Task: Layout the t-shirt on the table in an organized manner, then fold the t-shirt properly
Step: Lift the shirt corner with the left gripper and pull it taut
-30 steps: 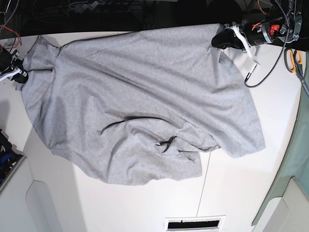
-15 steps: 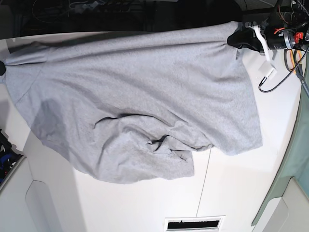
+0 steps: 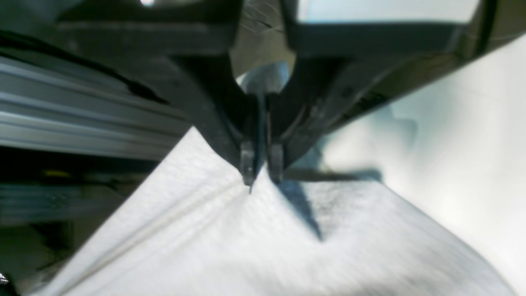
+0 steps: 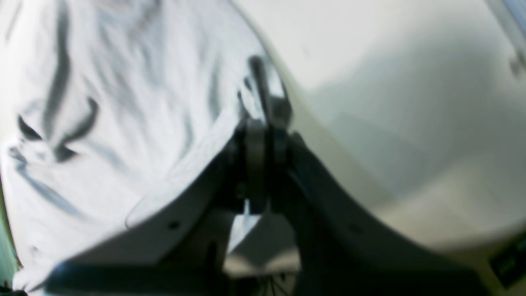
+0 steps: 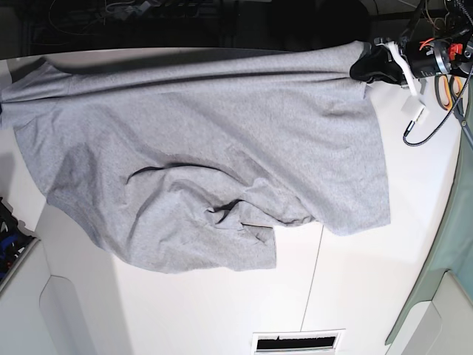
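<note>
The heather-grey t-shirt lies spread across the white table, its far edge pulled into a nearly straight line from left to right. A bunch of wrinkles sits near its front middle. My left gripper is at the far right corner of the shirt, shut on the fabric; the left wrist view shows its fingertips pinching the cloth. My right gripper is shut on a fold of the shirt in the right wrist view. It lies outside the base view, past the left edge.
Orange-handled scissors and a black cable with a white plug lie at the far right. A vent slot sits at the front edge. A green surface borders the right side, and blue-black gear the left.
Both grippers pulled apart along the far edge: the right one left the base view to the left, the left one shifted right. The shirt stretched wider and its front edge slid back.
</note>
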Robot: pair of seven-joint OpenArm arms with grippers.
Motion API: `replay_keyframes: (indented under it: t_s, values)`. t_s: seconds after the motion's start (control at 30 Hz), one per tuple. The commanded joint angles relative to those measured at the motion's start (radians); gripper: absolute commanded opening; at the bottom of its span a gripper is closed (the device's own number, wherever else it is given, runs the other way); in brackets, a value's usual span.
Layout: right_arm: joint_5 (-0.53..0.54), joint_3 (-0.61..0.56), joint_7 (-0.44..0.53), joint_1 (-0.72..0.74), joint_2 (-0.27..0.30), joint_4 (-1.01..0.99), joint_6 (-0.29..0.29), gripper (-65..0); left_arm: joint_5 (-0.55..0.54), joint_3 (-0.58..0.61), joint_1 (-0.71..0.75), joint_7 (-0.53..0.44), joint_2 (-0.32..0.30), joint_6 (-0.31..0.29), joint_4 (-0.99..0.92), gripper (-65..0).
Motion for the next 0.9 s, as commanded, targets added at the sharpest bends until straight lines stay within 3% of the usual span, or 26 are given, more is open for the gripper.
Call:
replay_keyframes:
  t_s: [0.0,0.23,0.43,0.6,0.87]
  values:
    - [0.001,0.013,0.057,0.029,0.030,0.019,-0.004,-65.0,0.034,-0.012,-0.002,-0.037,-0.020,0.006,0.009,-65.0]
    - [-0.069,-0.019,0.089,0.170,0.000,0.019,-0.005,-65.0,0.106,-0.012,-0.082,-0.080,-0.018,0.006,-0.068,-65.0]
    - [-0.177,-0.179,0.216,0.232,-0.014,0.019,-0.016,-65.0,0.144,-0.012,-0.182,-0.081,-0.014,0.006,-0.190,-65.0]
    - [-0.288,-0.285,0.252,0.258,-0.047,0.019,-0.032,-65.0,0.145,-0.012,-0.219,-0.081,-0.014,0.006,-0.260,-65.0]
    - [-0.292,-0.293,0.255,0.258,-0.076,0.019,-0.032,-65.0,0.112,-0.012,-0.217,-0.037,-0.016,0.006,-0.264,-65.0]
